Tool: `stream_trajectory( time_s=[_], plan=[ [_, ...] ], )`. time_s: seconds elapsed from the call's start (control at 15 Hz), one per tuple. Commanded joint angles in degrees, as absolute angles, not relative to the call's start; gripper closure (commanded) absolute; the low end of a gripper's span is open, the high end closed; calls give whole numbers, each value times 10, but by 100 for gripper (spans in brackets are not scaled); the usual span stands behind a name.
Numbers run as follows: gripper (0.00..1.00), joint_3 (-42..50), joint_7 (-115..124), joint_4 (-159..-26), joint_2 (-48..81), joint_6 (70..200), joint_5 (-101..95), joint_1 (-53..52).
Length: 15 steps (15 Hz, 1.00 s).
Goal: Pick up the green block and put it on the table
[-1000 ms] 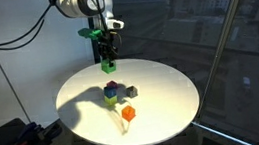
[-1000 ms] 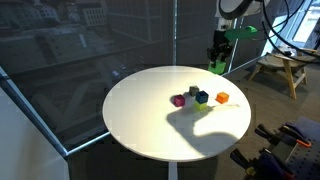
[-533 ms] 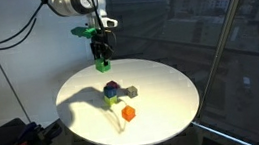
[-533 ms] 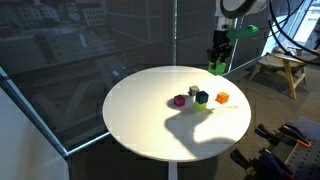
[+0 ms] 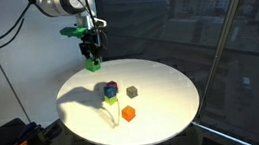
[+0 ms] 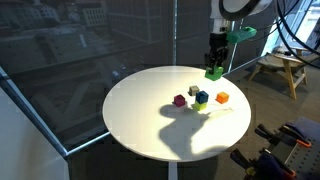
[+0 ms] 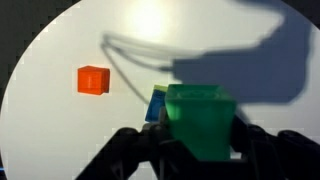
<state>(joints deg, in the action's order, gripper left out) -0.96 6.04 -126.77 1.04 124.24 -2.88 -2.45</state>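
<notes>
My gripper [image 5: 91, 57] is shut on the green block [image 5: 92, 63] and holds it in the air above the round white table [image 5: 164, 103]. In an exterior view the block [image 6: 213, 72] shows against the table's rim [image 6: 140, 130]. In the wrist view the green block [image 7: 200, 120] fills the space between my dark fingers [image 7: 195, 150], with the white table top [image 7: 60, 120] far below.
A cluster of small blocks lies near the table's middle: an orange block [image 5: 129, 113] [image 6: 222, 97] [image 7: 93, 79], a blue block [image 5: 110, 88] [image 6: 201, 98], a yellow-green block [image 5: 111, 105], a grey block [image 5: 131, 91] and a purple block [image 6: 179, 100].
My gripper with the green block has moved sideways above the table, away from the block cluster, and stays raised.
</notes>
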Motion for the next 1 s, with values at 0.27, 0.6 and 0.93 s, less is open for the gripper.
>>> stream_trajectory(
  time_s=[0.27,0.6,0.93],
  plan=[
    [45,-26,42,-1286,-6,1241,-29,-32],
    [45,-27,39,-1291,-13,1241,-29,-32],
    [45,-27,38,-1291,-13,1241,-29,-32]
  ],
)
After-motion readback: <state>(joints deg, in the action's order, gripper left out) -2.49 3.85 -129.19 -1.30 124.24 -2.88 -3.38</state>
